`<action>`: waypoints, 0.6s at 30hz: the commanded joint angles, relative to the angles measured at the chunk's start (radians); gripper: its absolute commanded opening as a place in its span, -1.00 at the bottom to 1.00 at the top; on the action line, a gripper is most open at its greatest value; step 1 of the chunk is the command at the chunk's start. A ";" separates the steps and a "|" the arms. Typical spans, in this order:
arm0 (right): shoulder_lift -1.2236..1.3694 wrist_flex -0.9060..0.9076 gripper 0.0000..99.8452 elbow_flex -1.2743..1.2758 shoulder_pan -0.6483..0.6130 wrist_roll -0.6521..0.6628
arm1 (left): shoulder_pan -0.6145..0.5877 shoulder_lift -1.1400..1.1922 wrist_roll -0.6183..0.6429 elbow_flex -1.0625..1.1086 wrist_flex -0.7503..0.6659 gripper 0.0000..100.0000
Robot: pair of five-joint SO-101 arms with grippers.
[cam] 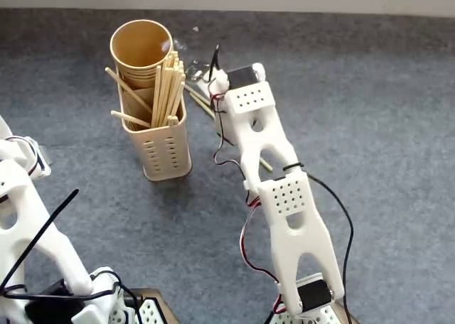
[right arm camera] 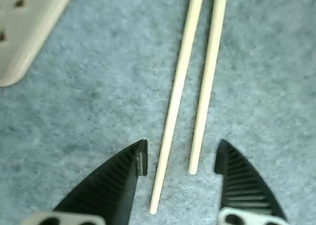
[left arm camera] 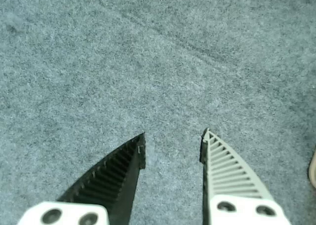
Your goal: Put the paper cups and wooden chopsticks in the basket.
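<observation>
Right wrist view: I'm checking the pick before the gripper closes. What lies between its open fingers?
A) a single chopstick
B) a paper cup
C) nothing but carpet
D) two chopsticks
D: two wooden chopsticks lie side by side, ends apart, between the spread fingers of the right gripper, not yet gripped.

Cream slotted basket [cam: 167, 150], tan paper cups [cam: 141, 47], pale wooden chopsticks [right arm camera: 178, 87], speckled grey-blue carpet [left arm camera: 148, 62], white arms [cam: 291, 196]

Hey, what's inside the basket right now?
A stack of paper cups and a bundle of wooden chopsticks stand in the basket. Its walls hide their lower ends.
</observation>
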 commanded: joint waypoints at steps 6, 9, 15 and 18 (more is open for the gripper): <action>0.042 -0.036 -0.46 -0.005 -0.008 0.020 | 0.018 -0.024 -0.005 -0.012 0.003 -0.58; 0.120 -0.058 -0.46 -0.005 -0.019 0.020 | 0.018 -0.024 -0.005 -0.012 0.003 -0.58; 0.216 -0.062 -0.67 -0.042 -0.031 0.018 | 0.018 -0.024 -0.005 -0.008 0.003 -0.58; 0.206 -0.054 -1.00 -0.101 -0.013 0.014 | 0.018 -0.024 -0.005 -0.008 0.003 -0.58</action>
